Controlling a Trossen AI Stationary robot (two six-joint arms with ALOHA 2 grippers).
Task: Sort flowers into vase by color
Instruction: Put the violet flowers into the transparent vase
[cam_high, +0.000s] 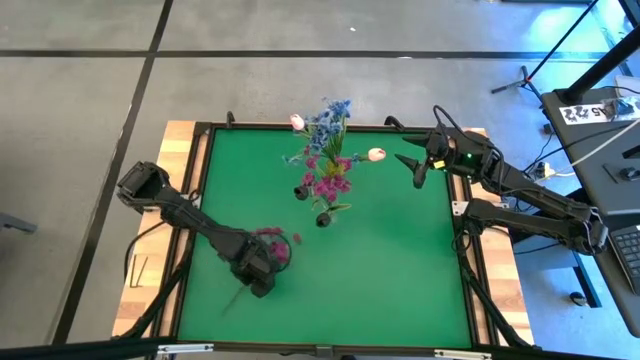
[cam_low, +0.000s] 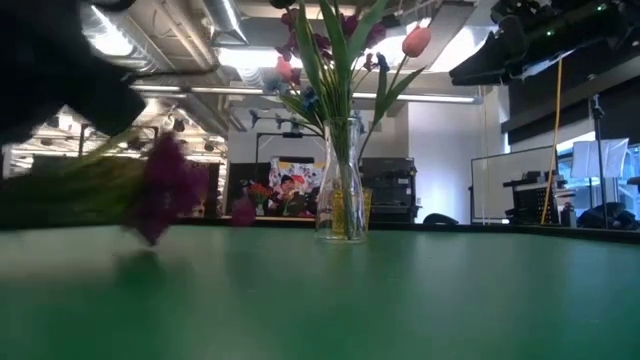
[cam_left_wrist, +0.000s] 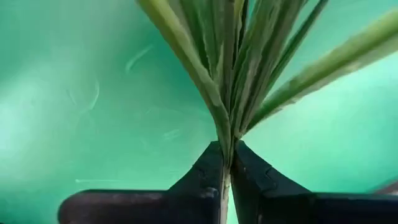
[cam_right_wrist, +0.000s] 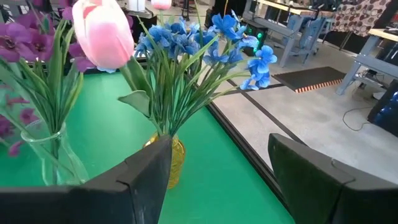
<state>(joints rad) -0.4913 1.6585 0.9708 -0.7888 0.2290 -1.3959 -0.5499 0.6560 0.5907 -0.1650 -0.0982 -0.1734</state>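
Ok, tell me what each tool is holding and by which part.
The left tool is shut on a magenta spray, pinching its green stem just below where the leaves fan out. The right tool is open, holding nothing.

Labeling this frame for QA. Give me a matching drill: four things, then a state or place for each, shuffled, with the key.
Things:
1. left gripper
2. right gripper
3. blue flowers
4. pink tulip

States:
A. open, near the vases
B. standing in a vase
C. shut on a magenta flower's stem
D. bud in front of the right wrist camera

Pairs: 1-C, 2-A, 3-B, 4-D
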